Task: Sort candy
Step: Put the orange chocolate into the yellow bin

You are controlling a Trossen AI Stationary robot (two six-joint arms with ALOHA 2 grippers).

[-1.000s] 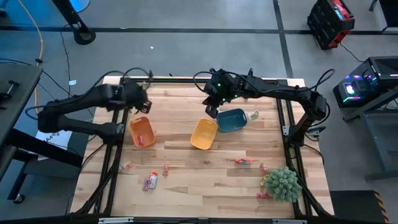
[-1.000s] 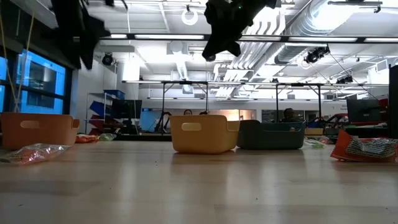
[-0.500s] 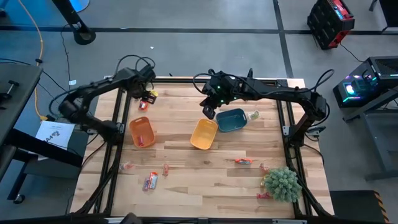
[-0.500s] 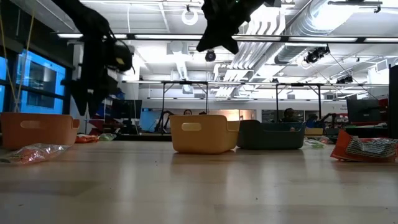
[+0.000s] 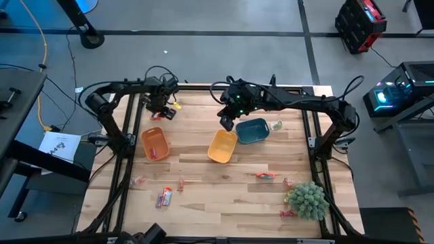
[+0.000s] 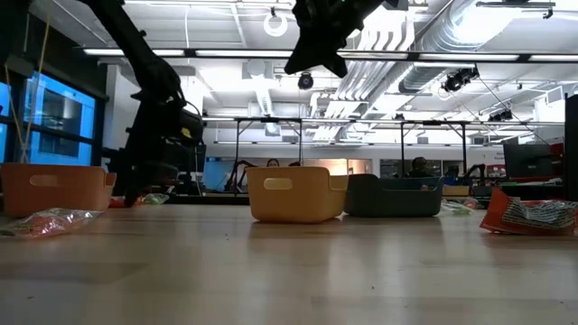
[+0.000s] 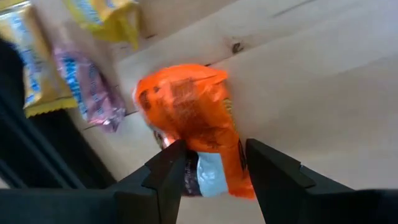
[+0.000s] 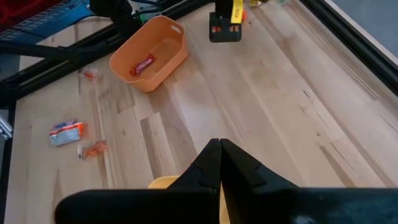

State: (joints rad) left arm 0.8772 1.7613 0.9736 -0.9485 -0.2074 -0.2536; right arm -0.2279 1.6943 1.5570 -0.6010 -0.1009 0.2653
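My left gripper (image 5: 163,109) points down, open, at the table's far left. An orange-wrapped candy (image 7: 186,112) lies on the wood between its fingers. Two yellow candies (image 7: 102,15) and a pink one (image 7: 87,87) lie beside it. My right gripper (image 5: 228,123) hangs shut high above the table, between the yellow-orange bin (image 5: 222,146) and the blue bin (image 5: 252,131). The orange bin (image 8: 152,53) holds a red candy (image 8: 143,64). More candy (image 5: 163,197) lies loose toward the near edge. My left gripper comes from above with one finger (image 7: 166,171) on either side of the orange candy's near end (image 7: 214,171). The candy lies flat on the table. Whether the fingers touch it I cannot tell.
A green spiky plant (image 5: 307,200) stands at the near right corner, with red candies (image 5: 265,175) close to it. A pale packet (image 5: 277,125) lies right of the blue bin. Bare wood (image 5: 203,203) stretches across the near middle.
My left gripper has come down from above the orange bin to the candies at the table's far left, tipping to point more steeply down. Its arm has swung round to the far edge. My right gripper has kept still.
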